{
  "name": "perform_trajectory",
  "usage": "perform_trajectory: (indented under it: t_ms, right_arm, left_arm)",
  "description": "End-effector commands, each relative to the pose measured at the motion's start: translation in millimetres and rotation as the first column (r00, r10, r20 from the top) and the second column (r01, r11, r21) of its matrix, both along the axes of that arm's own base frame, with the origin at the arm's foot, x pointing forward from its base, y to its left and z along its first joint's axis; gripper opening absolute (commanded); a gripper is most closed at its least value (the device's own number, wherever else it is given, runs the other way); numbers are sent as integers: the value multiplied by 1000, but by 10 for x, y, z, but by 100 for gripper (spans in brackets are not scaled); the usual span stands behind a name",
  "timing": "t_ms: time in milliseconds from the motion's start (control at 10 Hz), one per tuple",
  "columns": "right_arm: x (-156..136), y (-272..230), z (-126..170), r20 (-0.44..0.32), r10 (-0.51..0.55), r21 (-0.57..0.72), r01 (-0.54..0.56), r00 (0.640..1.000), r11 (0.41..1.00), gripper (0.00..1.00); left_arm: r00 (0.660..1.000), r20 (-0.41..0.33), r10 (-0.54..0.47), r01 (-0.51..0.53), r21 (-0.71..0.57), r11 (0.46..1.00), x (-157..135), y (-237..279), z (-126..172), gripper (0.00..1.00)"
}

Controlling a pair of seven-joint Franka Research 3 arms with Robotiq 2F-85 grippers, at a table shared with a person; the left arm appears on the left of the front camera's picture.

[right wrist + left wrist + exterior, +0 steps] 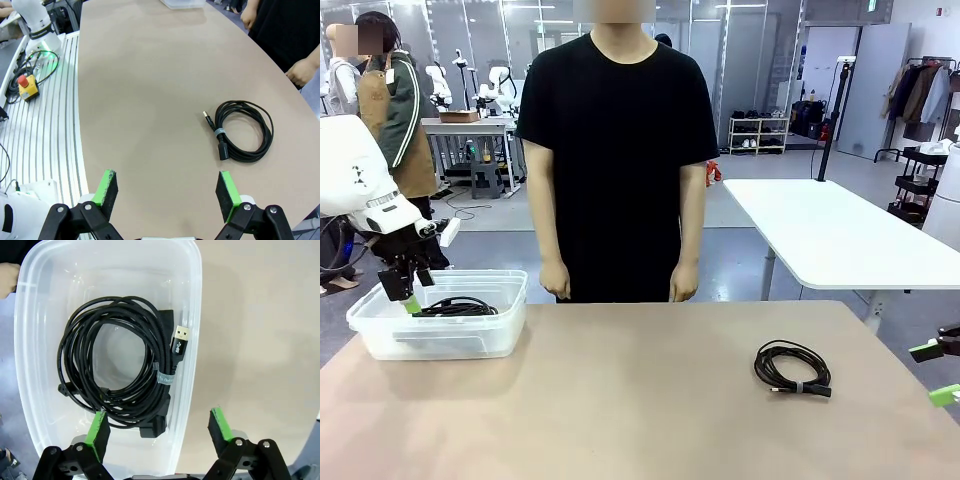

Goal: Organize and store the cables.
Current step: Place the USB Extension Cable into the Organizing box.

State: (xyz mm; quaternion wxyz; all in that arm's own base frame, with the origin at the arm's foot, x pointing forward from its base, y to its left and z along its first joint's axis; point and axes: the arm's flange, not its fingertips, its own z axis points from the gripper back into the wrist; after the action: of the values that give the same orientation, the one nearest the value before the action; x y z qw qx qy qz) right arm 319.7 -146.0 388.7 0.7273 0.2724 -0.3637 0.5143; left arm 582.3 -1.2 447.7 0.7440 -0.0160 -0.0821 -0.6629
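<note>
A clear plastic bin [513, 310] sits at the left end of a tan table [640, 430]. Lying flat on its floor is the binned cable [80, 350], a black cord wound in a round coil. A silver-tipped USB plug rests on the coil's side, and a pale band with print is wrapped round it (whether this is one cord or two stacked, I cannot tell). Nothing else is in the bin.

The left gripper [410, 288] hangs at the bin's left end with its green-padded fingers spread apart and holding nothing. In the left wrist view one pad is over the bin's inside and the other over the bare table beyond the rim, so the fingers straddle the bin wall.

The loose cable [792, 368], a second black coil with a pale band, lies on the table's right half, well apart from the bin.

The right gripper [167, 187] hovers at the table's right edge, near that coil but not touching it, fingers wide apart and empty.

A person [617, 150] in a black shirt stands at the far side, with both hands hanging down.
</note>
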Motion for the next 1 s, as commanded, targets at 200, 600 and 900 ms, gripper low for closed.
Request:
perform_trajectory:
  t_ms: [200, 600, 900]
  right_arm:
    - [2, 9, 24, 2, -8, 12, 8, 1000, 1000, 100]
    - [2, 9, 24, 2, -8, 12, 8, 1000, 1000, 100]
    - [2, 9, 24, 2, -8, 12, 8, 1000, 1000, 100]
  left_arm:
    - [1000, 2, -15, 15, 4, 1000, 18, 28, -9, 100]
    - [1000, 2, -15, 15, 4, 1000, 18, 28, -9, 100]
    - [1000, 2, -15, 15, 4, 1000, 18, 28, -9, 100]
